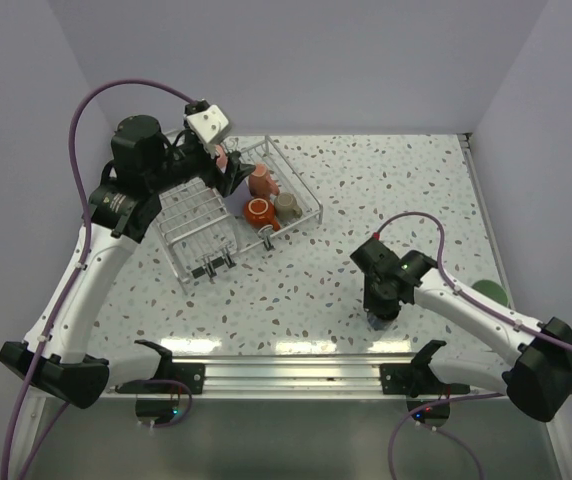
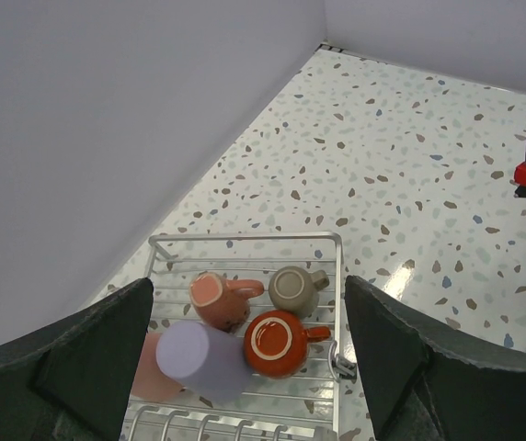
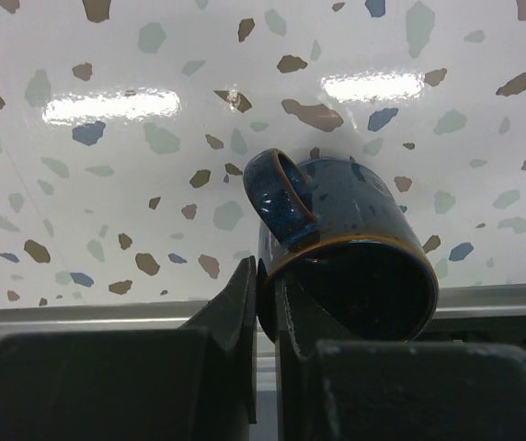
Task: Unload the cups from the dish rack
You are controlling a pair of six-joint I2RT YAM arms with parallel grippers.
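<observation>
Top view: the left gripper (image 1: 226, 165) hangs over the far corner of the rack (image 1: 198, 225). The right gripper (image 1: 379, 318) is well apart from the rack, low at the near edge of the table (image 1: 396, 190). A green cup (image 1: 490, 292) stands farther still from the rack and is partly hidden. Left wrist view: the jaws stand wide apart with nothing between them. Below them, in one rack section, I count five cups: salmon cup (image 2: 215, 296), beige cup (image 2: 292, 288), red cup (image 2: 275, 342), lavender cup (image 2: 199, 358), and a pink cup (image 2: 148, 375) touching the lavender one. Right wrist view: the jaws are pinched tight on the rim wall of the blue cup (image 3: 355, 248), just beside its handle. I cannot tell whether the cup rests on the table. My judgement: the step in hand is placing the blue cup outside the rack while the left gripper waits high up. Next, seat the blue cup, release and retract. Then lower the left gripper onto one cup without knocking its neighbours.
</observation>
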